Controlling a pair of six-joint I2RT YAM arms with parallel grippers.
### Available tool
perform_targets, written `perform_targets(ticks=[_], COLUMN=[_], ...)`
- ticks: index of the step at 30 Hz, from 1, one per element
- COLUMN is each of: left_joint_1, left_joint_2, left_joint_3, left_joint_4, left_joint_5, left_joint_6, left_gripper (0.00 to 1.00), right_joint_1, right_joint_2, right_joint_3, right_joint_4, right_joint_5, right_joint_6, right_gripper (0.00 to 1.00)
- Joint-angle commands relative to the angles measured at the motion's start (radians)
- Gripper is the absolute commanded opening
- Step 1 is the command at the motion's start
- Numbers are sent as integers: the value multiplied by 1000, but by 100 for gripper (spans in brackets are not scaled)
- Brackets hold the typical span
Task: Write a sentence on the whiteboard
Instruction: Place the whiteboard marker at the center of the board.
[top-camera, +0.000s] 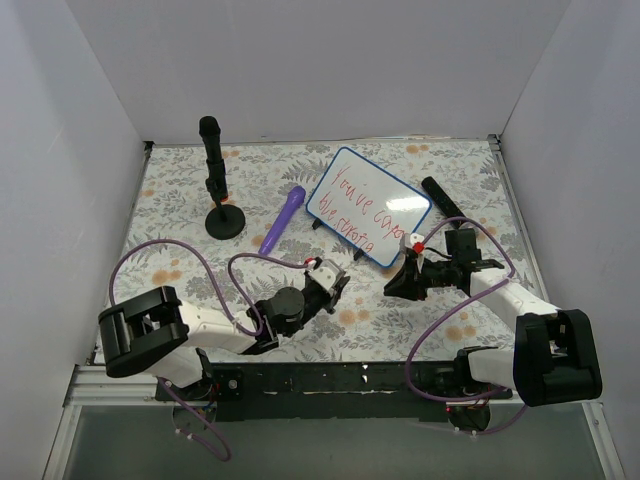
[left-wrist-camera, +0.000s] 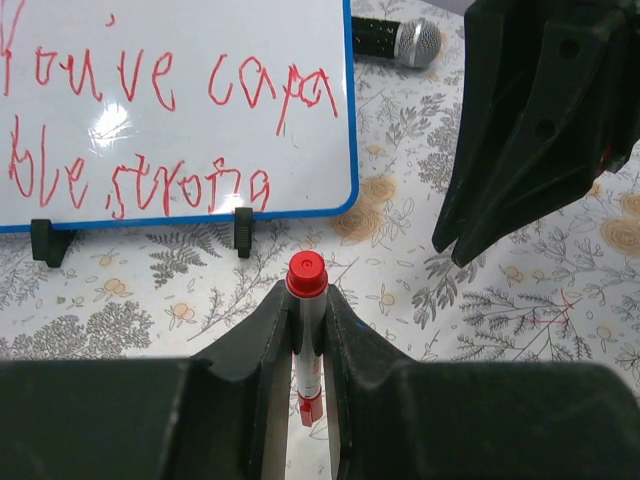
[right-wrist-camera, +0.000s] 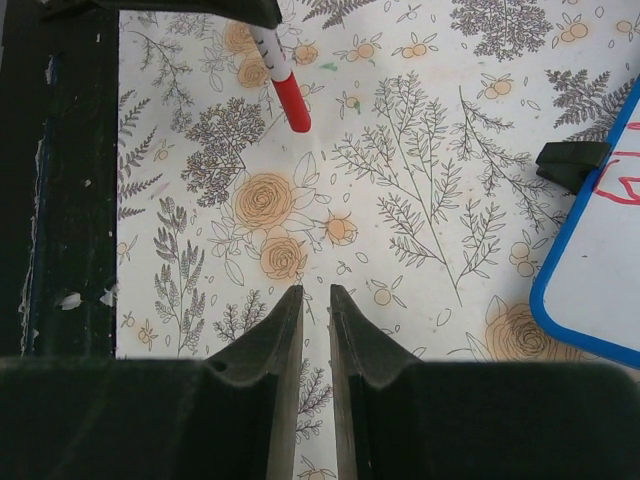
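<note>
The whiteboard (top-camera: 368, 205) stands tilted on black feet at mid table, blue-rimmed. The sentence (top-camera: 357, 208) is two lines of red script; in the left wrist view the sentence (left-wrist-camera: 170, 90) reads "You've capa / ble, strong" on the whiteboard (left-wrist-camera: 300, 40). My left gripper (top-camera: 330, 280) sits in front of the board, shut on a white marker (left-wrist-camera: 306, 330) with its red cap on, pointing toward the board. My right gripper (top-camera: 397, 284) hovers low to its right, empty, jaws nearly together. The right wrist view shows the gripper (right-wrist-camera: 316, 295) over bare cloth, and the capped marker (right-wrist-camera: 285, 85).
A black microphone on a round-based stand (top-camera: 222, 215) stands at the back left. A purple microphone (top-camera: 283, 220) lies left of the board. A black microphone (top-camera: 440, 197) lies right of it. White walls enclose the floral-clothed table (top-camera: 180, 250).
</note>
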Motion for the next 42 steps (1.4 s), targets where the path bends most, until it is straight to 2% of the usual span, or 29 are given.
perform_targets(ticks=[1, 5, 10, 13, 20, 24, 25, 29, 30, 32, 34, 35, 36, 38, 40, 42], left_joint_1=[-4, -4, -6, -22, -24, -24, -24, -24, -24, -21, -16, -16, -18, -16, -16, -16], left_joint_2=[-47, -24, 97, 143, 74, -18, -65, -182, -197, -240, -266, -289, -299, -314, -326, -328], left_joint_3=[-12, -65, -192, -239, -196, -153, -141, -98, -83, -82, -84, -93, -119, -147, -159, -158], left_joint_4=[83, 146, 327, 436, 353, 272, 248, 122, 102, 74, 53, 60, 77, 143, 161, 155], left_joint_5=[-46, -51, -85, -114, -105, -95, -92, -63, -47, -22, 10, 16, 23, 33, 50, 56], left_joint_6=[64, 37, -29, -19, 18, 12, 4, -55, -75, -161, -238, -270, -342, -396, -445, -468], left_gripper=[0, 0, 0, 0, 0, 0, 0, 0, 0, 0, 0, 0, 0, 0, 0, 0], right_joint_1=[-12, -23, -32, -37, -49, -49, -47, -47, -46, -35, -20, -12, -10, 0, 11, 42], right_joint_2=[-12, -9, -9, -10, -15, -22, -27, -27, -27, -19, 8, 22, 39, 92, 131, 142], right_joint_3=[31, 29, 29, 28, 29, 36, 37, 54, 62, 101, 199, 242, 285, 406, 459, 477], right_joint_4=[20, 20, 19, 17, 10, -45, -71, -183, -203, -300, -421, -572, -639, -746, -858, -886], right_joint_5=[-18, -22, -28, -31, -39, -62, -74, -119, -126, -128, -97, -93, -91, -109, -160, -212], right_joint_6=[-7, -5, -5, -5, -11, -82, -99, -256, -283, -335, -465, -522, -597, -628, -651, -642], right_gripper=[23, 23, 23, 23, 23, 25, 27, 52, 56, 60, 62, 63, 65, 72, 79, 81])
